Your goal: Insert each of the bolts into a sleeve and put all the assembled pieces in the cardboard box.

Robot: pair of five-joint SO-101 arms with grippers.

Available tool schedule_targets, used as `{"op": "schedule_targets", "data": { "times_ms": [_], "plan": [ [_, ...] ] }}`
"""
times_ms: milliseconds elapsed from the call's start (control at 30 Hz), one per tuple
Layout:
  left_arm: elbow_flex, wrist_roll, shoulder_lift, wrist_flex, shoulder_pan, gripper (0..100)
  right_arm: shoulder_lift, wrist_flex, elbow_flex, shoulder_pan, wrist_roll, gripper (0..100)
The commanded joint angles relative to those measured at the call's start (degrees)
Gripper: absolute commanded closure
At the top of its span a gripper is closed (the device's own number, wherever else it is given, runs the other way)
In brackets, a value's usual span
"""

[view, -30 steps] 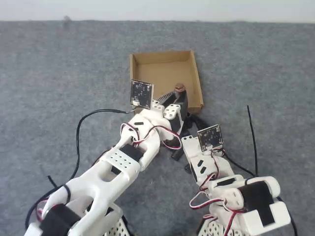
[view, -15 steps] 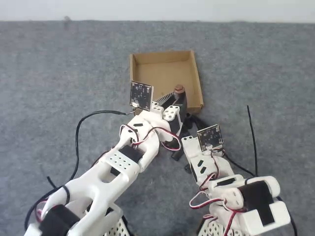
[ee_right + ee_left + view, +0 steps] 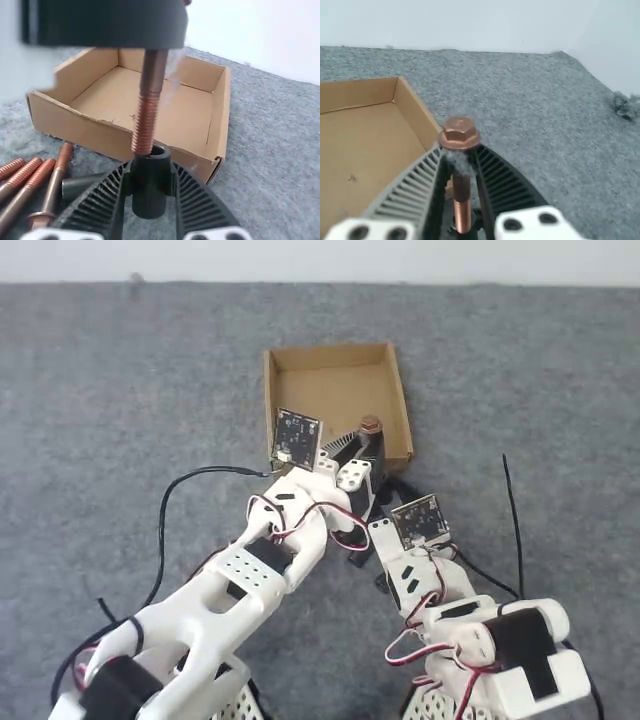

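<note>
Upright copper bolt [image 3: 147, 115], tip at mouth of black sleeve [image 3: 150, 192], beside cardboard box [image 3: 80, 127].

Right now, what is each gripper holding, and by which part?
Left gripper grips the bolt on its shank, just under the hex head. Right gripper grips the sleeve around its body, open end toward the bolt tip.

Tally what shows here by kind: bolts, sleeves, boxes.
Bolts: 5, one in the left gripper, four lying loose
Sleeves: 2, one in the right gripper, one lying beside the loose bolts
Box: 1
Total: 8
</note>
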State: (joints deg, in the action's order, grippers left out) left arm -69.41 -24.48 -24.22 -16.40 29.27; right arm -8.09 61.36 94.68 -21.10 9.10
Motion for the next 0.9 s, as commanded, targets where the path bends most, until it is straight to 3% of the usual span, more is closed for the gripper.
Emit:
{"op": "schedule_targets", "data": {
  "times_ms": [0, 533, 867],
  "plan": [
    [0.7, 0.7, -2.4, -0.3, 0.4, 99, -0.6, -0.3, 1.1, -0.5, 1.1, 99.3],
    [0.5, 0.9, -2.3, -6.4, -0.1, 99, -0.6, -0.3, 1.1, -0.6, 1.1, 99.3],
    [1.9, 1.0, 5.0, -7.9, 0.4, 99, -0.7, -0.2, 1.1, -0.2, 1.1, 99.3]
  ]
}}
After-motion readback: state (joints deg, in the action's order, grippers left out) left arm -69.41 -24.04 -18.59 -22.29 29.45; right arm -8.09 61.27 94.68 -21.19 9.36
